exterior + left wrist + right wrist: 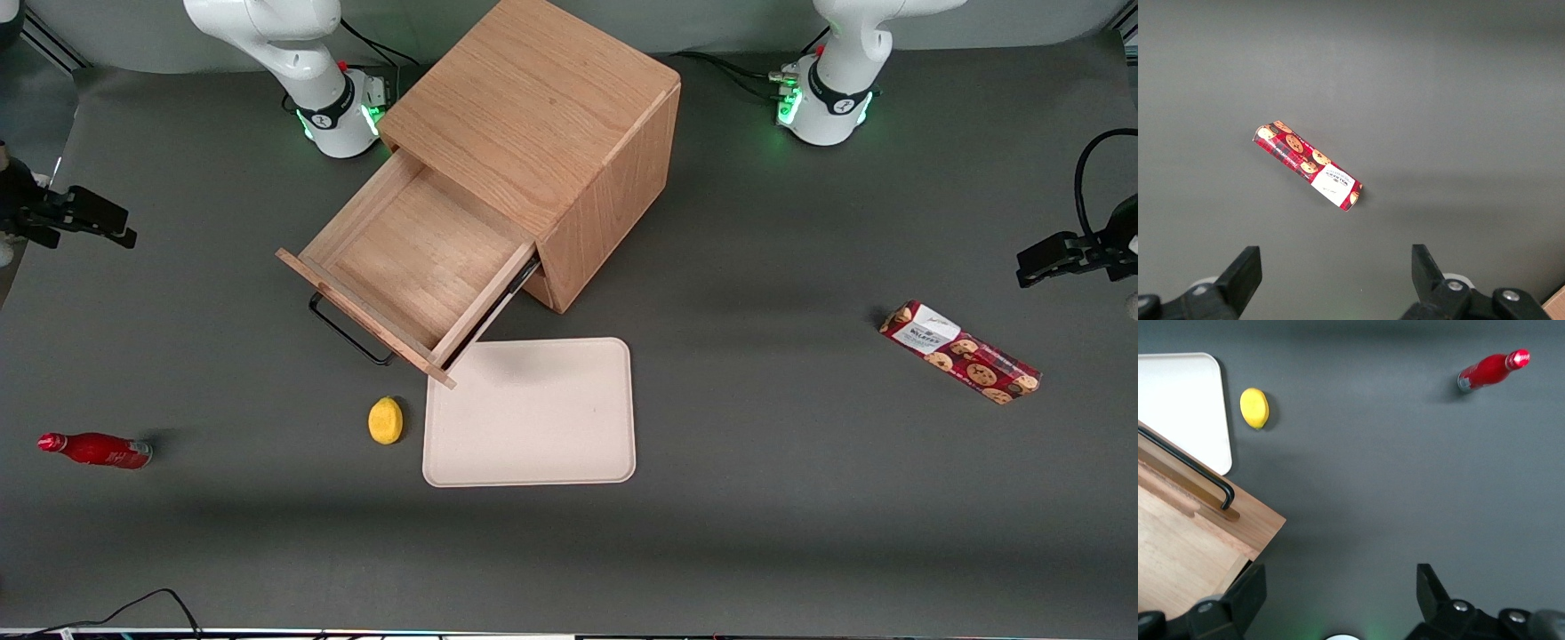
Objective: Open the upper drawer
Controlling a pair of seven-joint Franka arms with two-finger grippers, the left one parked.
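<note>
The oak cube cabinet (542,107) stands at the back of the table, turned at an angle. Its upper drawer (418,258) is pulled far out and its inside is bare. The drawer's thin black bar handle (347,333) sticks out from its front panel. In the right wrist view I see the drawer's front corner (1185,533) and its handle (1191,470). My gripper (1338,600) hangs high over the dark table beside that corner, apart from the handle, open and holding nothing. It is at the left edge of the front view. The lower drawer is hidden under the upper one.
A cream tray (533,413) lies in front of the drawer, with a yellow lemon (386,420) beside it. A red bottle (96,449) lies toward the working arm's end. A red cookie box (960,352) lies toward the parked arm's end. Black grippers hang at the table ends.
</note>
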